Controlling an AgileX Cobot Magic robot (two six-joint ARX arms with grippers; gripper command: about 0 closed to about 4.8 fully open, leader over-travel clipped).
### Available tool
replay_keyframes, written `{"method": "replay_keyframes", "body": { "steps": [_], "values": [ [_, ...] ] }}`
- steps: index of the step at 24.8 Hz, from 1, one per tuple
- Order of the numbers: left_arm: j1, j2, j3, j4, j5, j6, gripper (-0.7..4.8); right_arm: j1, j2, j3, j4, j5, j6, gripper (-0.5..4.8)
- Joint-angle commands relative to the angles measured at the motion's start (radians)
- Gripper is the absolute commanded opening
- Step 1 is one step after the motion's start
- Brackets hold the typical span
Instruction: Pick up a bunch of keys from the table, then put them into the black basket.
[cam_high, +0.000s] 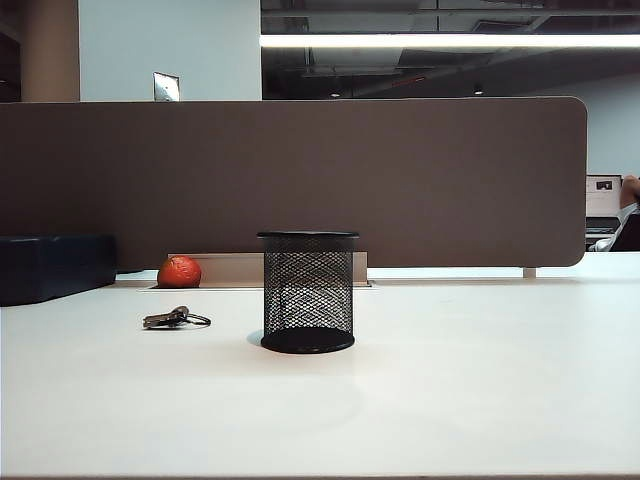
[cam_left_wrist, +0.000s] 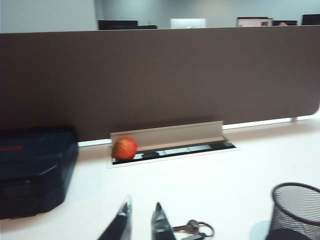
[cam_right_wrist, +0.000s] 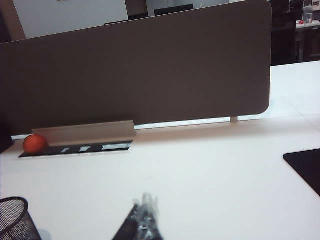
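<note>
Bunch of keys (cam_high: 176, 319) lying on bench (cam_high: 480, 380), left of black basket (cam_high: 308, 291). Left gripper (cam_left_wrist: 141, 220) held high above bench, jaws narrowly parted, holding nothing; right gripper (cam_right_wrist: 145, 212) hanging rightward, jaws pressed together.

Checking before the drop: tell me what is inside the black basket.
Nothing shows through the mesh of the black basket; the bunch of keys lies on the table beside it. Its floor is not visible from above.
</note>
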Motion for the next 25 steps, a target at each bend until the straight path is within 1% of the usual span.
{"method": "replay_keyframes", "body": {
  "steps": [1, 3, 4, 9, 11, 12, 13, 14, 15, 16, 17, 18, 19, 20, 21, 23, 25],
  "values": [
    [0.0, 0.035, 0.069, -0.049, 0.052, -0.005, 1.99, 0.001, -0.003, 0.045, -0.092, -0.025, 0.004, -0.05],
    [0.0, 0.071, 0.101, -0.06, 0.076, -0.005, 2.64, 0.001, -0.002, 0.058, -0.119, -0.046, 0.004, -0.05],
    [0.0, 0.09, 0.116, -0.06, 0.088, -0.005, 2.75, 0.001, -0.002, 0.067, -0.135, -0.065, 0.015, -0.05],
    [0.0, 0.299, 0.257, -0.055, 0.152, 0.005, 2.79, 0.001, 0.012, 0.179, -0.27, -0.188, 0.137, -0.01],
    [0.0, 0.397, 0.317, -0.057, 0.161, 0.013, 2.79, 0.001, 0.034, 0.243, -0.332, -0.203, 0.203, -0.01],
    [0.0, 0.448, 0.349, -0.066, 0.163, 0.031, 2.79, 0.001, 0.055, 0.28, -0.369, -0.208, 0.238, 0.0],
    [0.0, 0.494, 0.379, -0.078, 0.178, 0.033, 2.79, 0.001, 0.074, 0.312, -0.402, -0.211, 0.261, 0.0],
    [0.0, 0.547, 0.414, -0.094, 0.195, 0.033, 2.79, 0.001, 0.097, 0.347, -0.43, -0.236, 0.267, 0.03],
    [0.0, 0.584, 0.437, -0.104, 0.208, 0.034, 2.8, 0.001, 0.116, 0.368, -0.443, -0.257, 0.279, 0.25],
    [0.0, 0.641, 0.472, -0.117, 0.228, 0.034, 3.12, 0.001, 0.145, 0.401, -0.458, -0.303, 0.311, 0.84],
    [0.0, 0.674, 0.49, -0.119, 0.241, 0.034, 3.61, 0.001, 0.165, 0.417, -0.46, -0.343, 0.331, 1.18],
    [-0.001, 0.727, 0.521, -0.127, 0.253, 0.051, 4.46, 0.001, 0.191, 0.437, -0.457, -0.413, 0.361, 1.51],
    [-0.001, 0.772, 0.549, -0.132, 0.257, 0.082, 4.77, 0.001, 0.217, 0.454, -0.455, -0.48, 0.394, 1.59],
    [-0.001, 0.79, 0.562, -0.134, 0.265, 0.095, 4.77, 0.001, 0.228, 0.46, -0.455, -0.505, 0.41, 1.6],
    [-0.001, 0.826, 0.587, -0.134, 0.278, 0.135, 4.77, 0.001, 0.246, 0.47, -0.456, -0.555, 0.439, 1.65],
    [-0.001, 0.859, 0.607, -0.133, 0.289, 0.185, 4.77, 0.001, 0.262, 0.476, -0.456, -0.566, 0.439, 1.92],
    [-0.001, 0.887, 0.618, -0.135, 0.308, 0.234, 4.77, 0.001, 0.267, 0.477, -0.455, -0.566, 0.439, 2.37]
  ]
}}
